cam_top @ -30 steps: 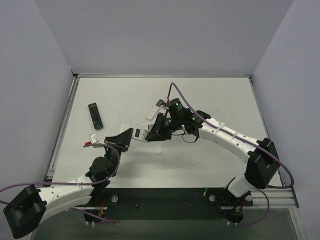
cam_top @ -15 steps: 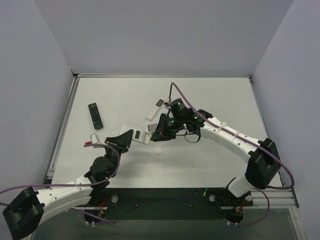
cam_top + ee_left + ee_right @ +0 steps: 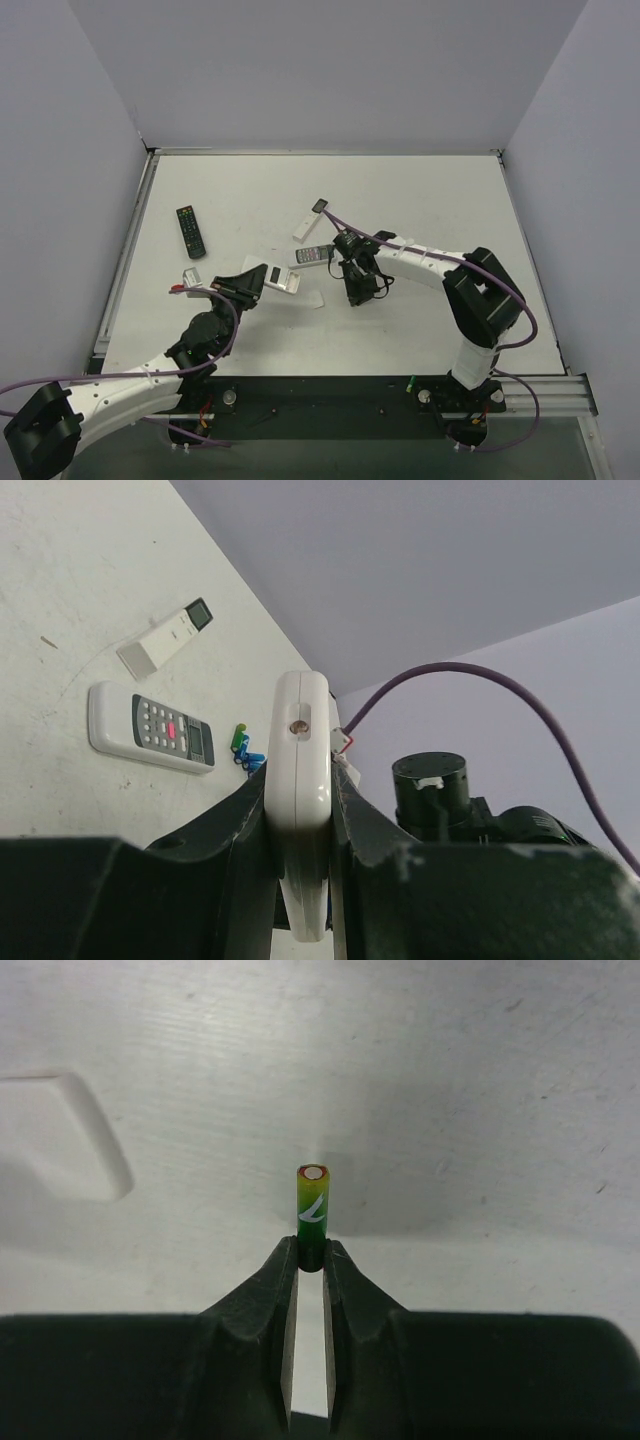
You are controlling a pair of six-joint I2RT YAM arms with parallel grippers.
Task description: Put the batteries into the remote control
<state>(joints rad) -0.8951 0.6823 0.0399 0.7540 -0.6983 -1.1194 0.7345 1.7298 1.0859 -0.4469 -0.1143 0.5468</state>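
Left claw (image 3: 300,805) clamped the short white plastic remote (image 3: 302,735), presumably steadying it. Right claw (image 3: 311,1258) pinched a tiny green cylindrical battery (image 3: 313,1200) by one end, probably to set it down on the table.

The lower end of the green battery (image 3: 312,1208) is hidden between the fingers of the right claw (image 3: 311,1252). In the top view this cell is too small to be made out. The flat white piece (image 3: 62,1138) on the counter (image 3: 480,1080) is cut off by the left edge of the right wrist view. The button face of the remote control (image 3: 300,780) cannot be seen, and its near end is covered by the left claw (image 3: 300,825). The loose batteries (image 3: 244,748) behind it are partly hidden, so their number cannot be told.
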